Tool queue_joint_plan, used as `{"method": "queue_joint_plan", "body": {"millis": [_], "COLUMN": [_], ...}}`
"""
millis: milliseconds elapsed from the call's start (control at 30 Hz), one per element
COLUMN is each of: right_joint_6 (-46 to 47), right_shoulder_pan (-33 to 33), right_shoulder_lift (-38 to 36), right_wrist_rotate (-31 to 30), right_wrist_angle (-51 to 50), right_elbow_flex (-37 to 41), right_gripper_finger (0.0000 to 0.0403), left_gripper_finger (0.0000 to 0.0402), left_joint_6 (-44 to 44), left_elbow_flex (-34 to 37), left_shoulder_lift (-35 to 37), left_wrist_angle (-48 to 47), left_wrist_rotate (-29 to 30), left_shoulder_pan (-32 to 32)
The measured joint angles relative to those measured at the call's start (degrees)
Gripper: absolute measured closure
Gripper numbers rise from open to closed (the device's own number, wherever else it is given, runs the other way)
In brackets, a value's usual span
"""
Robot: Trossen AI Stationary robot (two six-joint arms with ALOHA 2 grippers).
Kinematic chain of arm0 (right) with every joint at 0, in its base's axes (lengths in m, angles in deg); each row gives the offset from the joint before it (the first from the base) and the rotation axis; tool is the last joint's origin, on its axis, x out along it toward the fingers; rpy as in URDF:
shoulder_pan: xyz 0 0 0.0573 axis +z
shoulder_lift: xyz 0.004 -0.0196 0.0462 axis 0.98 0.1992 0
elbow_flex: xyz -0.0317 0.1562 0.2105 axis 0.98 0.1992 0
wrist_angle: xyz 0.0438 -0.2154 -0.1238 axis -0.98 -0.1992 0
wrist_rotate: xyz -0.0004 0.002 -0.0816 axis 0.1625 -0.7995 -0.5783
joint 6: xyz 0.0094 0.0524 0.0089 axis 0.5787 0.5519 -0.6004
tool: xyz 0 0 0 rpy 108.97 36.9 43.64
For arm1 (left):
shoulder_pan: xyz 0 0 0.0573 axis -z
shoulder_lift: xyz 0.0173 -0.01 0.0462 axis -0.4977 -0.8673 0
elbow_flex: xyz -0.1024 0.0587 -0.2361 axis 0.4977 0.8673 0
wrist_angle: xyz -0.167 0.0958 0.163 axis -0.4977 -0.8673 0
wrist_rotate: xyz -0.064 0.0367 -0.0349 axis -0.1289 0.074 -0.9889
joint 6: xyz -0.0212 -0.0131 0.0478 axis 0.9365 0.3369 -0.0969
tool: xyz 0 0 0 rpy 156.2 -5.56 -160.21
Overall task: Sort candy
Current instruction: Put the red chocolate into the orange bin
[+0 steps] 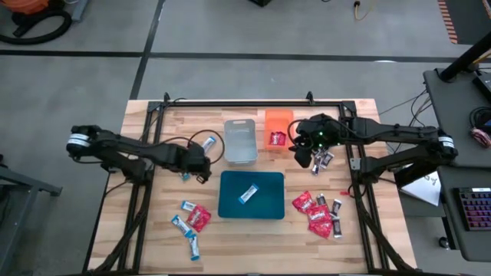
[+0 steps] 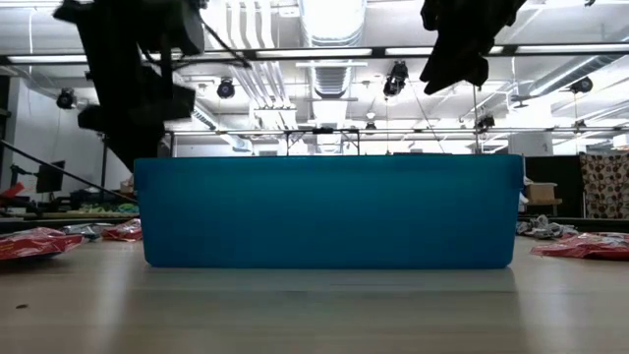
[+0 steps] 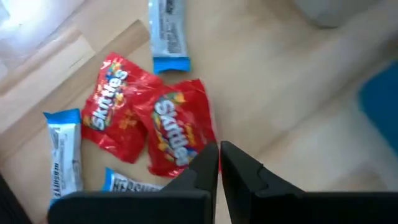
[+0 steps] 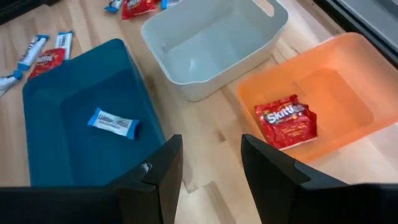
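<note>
Red Skittles packets point(image 3: 152, 121) and blue-and-white bars point(image 3: 168, 34) lie just ahead of the left end effector point(image 3: 219, 168), fingers pressed together and empty, so it's nearest that pile. Right end effector point(image 4: 211, 165) hangs apart and empty beside the orange tray point(image 4: 367, 93). Wooden surface point(image 1: 153, 238), workshop behind.

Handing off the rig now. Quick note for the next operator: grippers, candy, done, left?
Left gripper: shut, empty, above the Skittles packets at the table's left.
Right gripper: open, empty, beside the orange tray.
Done: one Skittles packet in the orange tray, one blue-and-white bar in the blue tray. Grey tray holds nothing.
Left: left pile, right pile, and loose pieces near each gripper.
</note>
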Motion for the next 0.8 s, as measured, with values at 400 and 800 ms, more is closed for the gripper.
{"method": "queue_joint_plan", "body": {"millis": [400,800], "right_joint_6": [1.6,2.1], "right_shoulder_pan": [0.0,0.0], "right_shoulder_lift": [0.1,0.1], "right_wrist_rotate": [-0.1,-1.7], "right_wrist_angle": [-0.4,-0.4], "right_elbow_flex": [1.2,1.2], "right_gripper_finger": [0.0246,0.0248], "left_gripper_finger": [0.0237,0.0207], "left_joint_6": [-1.3,-1.8], "left_elbow_flex": [1.9,2.2], "left_shoulder_lift": [-7.8,-13.8], "left_wrist_angle": [4.3,6.8], "left_wrist_rotate": [5.6,6.8], "left_shoulder_pan": [-1.5,-1.5]}}
